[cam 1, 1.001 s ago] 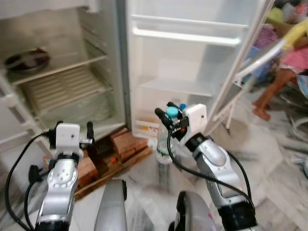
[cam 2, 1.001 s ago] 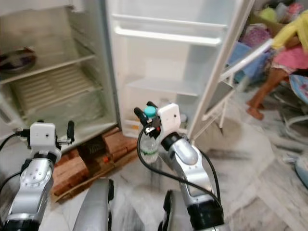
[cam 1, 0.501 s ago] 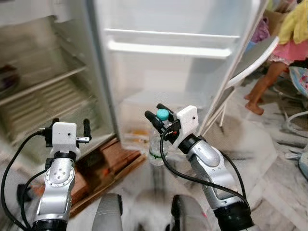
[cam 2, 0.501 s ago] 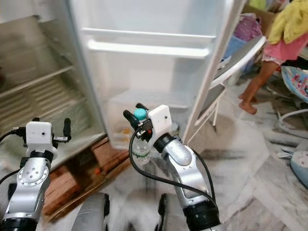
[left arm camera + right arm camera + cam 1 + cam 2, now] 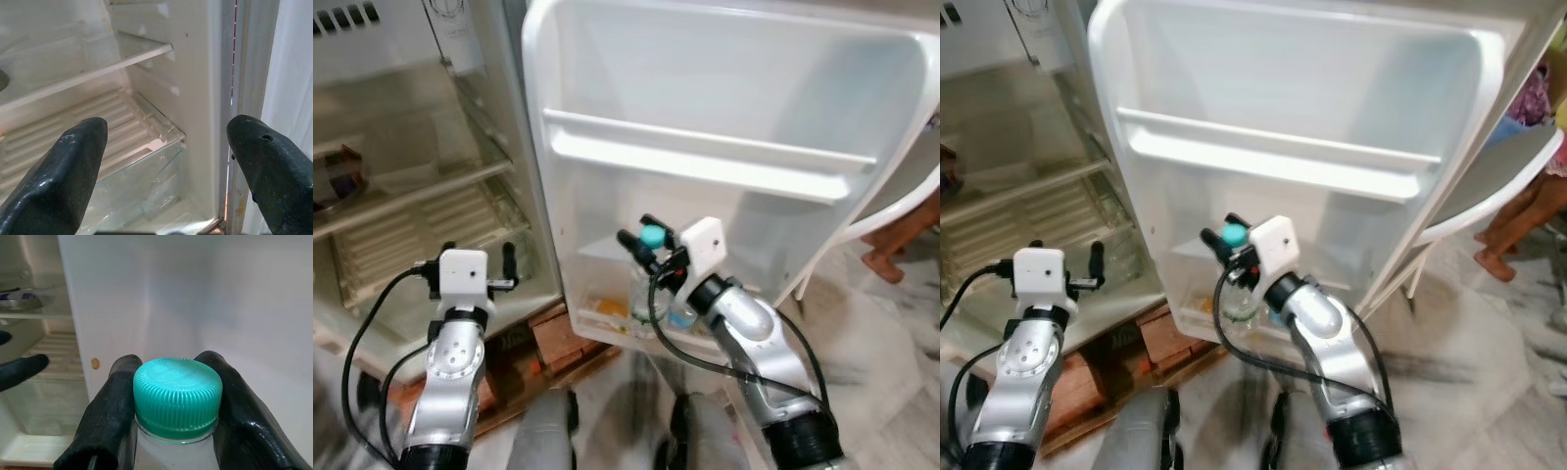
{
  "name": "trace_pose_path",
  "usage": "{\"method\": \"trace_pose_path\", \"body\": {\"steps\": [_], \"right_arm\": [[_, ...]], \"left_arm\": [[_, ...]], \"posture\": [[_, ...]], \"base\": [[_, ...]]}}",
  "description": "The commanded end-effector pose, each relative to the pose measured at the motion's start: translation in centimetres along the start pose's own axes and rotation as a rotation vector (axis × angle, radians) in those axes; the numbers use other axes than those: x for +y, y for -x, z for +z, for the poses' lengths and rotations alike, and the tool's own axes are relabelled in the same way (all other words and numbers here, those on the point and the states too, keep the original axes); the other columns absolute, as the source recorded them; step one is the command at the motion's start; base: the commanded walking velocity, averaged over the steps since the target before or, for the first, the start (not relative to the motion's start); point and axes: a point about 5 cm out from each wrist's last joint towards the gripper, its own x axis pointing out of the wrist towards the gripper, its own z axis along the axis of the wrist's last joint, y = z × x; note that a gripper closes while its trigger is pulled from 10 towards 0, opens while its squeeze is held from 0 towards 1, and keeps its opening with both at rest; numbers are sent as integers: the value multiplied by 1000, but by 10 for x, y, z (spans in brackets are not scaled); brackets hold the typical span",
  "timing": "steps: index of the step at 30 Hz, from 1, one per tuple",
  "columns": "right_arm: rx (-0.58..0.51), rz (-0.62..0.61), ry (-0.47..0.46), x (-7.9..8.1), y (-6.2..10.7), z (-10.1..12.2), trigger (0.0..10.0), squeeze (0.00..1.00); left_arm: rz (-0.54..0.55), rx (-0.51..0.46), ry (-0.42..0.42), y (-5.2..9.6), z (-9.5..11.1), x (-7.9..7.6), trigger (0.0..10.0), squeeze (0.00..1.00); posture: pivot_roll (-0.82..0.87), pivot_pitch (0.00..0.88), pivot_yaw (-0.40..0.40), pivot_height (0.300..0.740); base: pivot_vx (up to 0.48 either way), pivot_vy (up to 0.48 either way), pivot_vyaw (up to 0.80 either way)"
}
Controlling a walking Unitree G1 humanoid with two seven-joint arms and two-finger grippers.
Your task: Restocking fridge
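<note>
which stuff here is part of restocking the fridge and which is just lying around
Part of the job:
bottle with teal cap, held by the right gripper
fridge door shelf
open fridge

Lying about:
bricks under the fridge
white chair

The two head views look forward and down from above both silver arms, facing the inner side of the open fridge door (image 5: 724,127), with the fridge's interior shelves (image 5: 401,196) at the left. They share almost the whole scene, the right eye's picture being set slightly sideways from the left eye's.

The left wrist view looks along its two black fingers (image 5: 58,181), spread wide at the picture's edges, into the fridge compartment at close range, onto a glass shelf (image 5: 98,63) and the crisper drawer (image 5: 137,181).

The right wrist view sits very near a teal bottle cap (image 5: 177,394) between its fingers (image 5: 110,416), facing the white door wall; the fridge interior also appears beyond.
</note>
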Motion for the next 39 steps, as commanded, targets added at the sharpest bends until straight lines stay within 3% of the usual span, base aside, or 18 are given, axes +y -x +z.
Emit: {"method": "trace_pose_path", "body": {"steps": [1,6,25,33,36,39], "right_arm": [[-37,28,-12,6,-3,6,10000,0],[-46,42,-8,8,-3,8,10000,0],[-60,65,4,9,-5,9,10000,0],[-71,110,70,11,-9,11,10000,0],[-93,108,144,3,-17,15,10000,0],[-117,127,213,2,-23,20,10000,0]], "left_arm": [[18,5,-10,2,-1,5,10000,0],[22,7,-9,2,-1,6,10000,0],[75,33,-35,4,-5,13,10000,0],[125,83,-85,9,-13,21,10000,0],[222,240,155,16,-28,26,10000,0],[203,211,98,17,-27,29,10000,0]], "posture": [[87,46,-28,635],[89,47,-27,626],[93,51,-29,496],[99,54,-29,491],[114,60,-31,491],[119,64,-32,491]], "base": [[0,0,0],[0,0,0],[0,0,0],[0,0,0],[0,0,0],[0,0,0]]}}
